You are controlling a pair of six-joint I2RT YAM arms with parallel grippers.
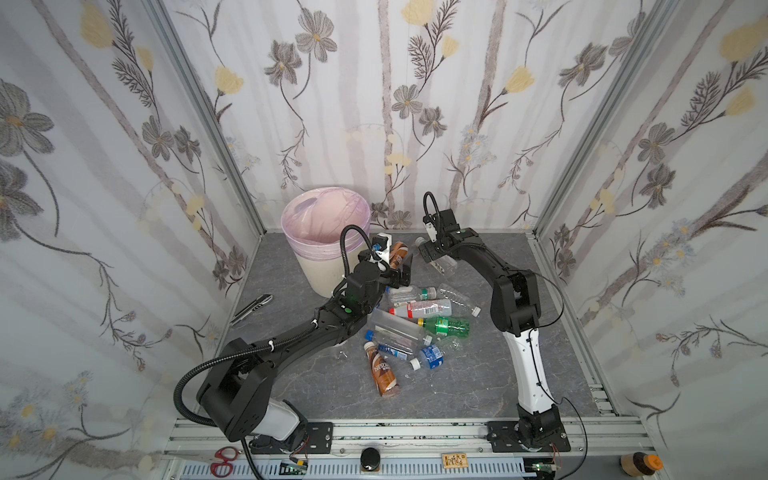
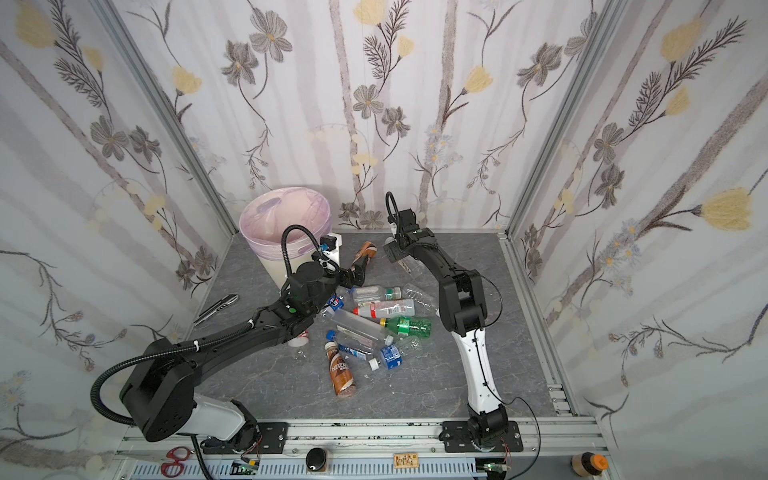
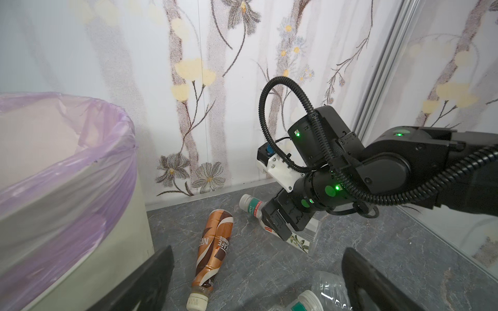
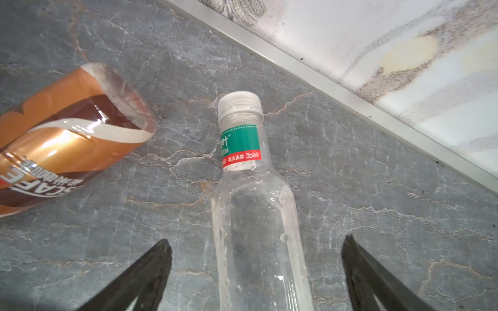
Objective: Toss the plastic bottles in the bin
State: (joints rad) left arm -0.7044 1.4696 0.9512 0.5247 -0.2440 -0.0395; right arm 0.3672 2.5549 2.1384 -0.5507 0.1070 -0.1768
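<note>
Right claw [image 4: 256, 241]: released, jaws spread wide, one on each side of the clear bottle [image 4: 254, 199]. No contact visible. The bottle lies flat on the worktop [image 4: 377, 215] near the back wall, white cap toward the wall, and looks empty. The brown bottle [image 4: 67, 140] lies near it, not touching.

Left claw [image 3: 257, 251]: released, empty, low beside the bin [image 3: 80, 167], with the brown bottle on the worktop ahead of it.

Step in hand (judged): right arm grasps the clear bottle.

Notes for the grasp:
- Descend straight, keeping the body centred between the jaws.
- Close across the wide body, not the tapering neck, where the grip would likely slip.
- Both jaws should meet the bottle together, since a one-sided touch could roll it.
- The thin wall will probably give, so squeeze only until firm.

Notes for the carry:
- The left arm stands between this bottle and the bin, so lift high and watch for a clash.
- Let go only once over the bin's mouth.

The heap [image 1: 419, 324] lies mid-worktop, so most of the task remains.
</note>
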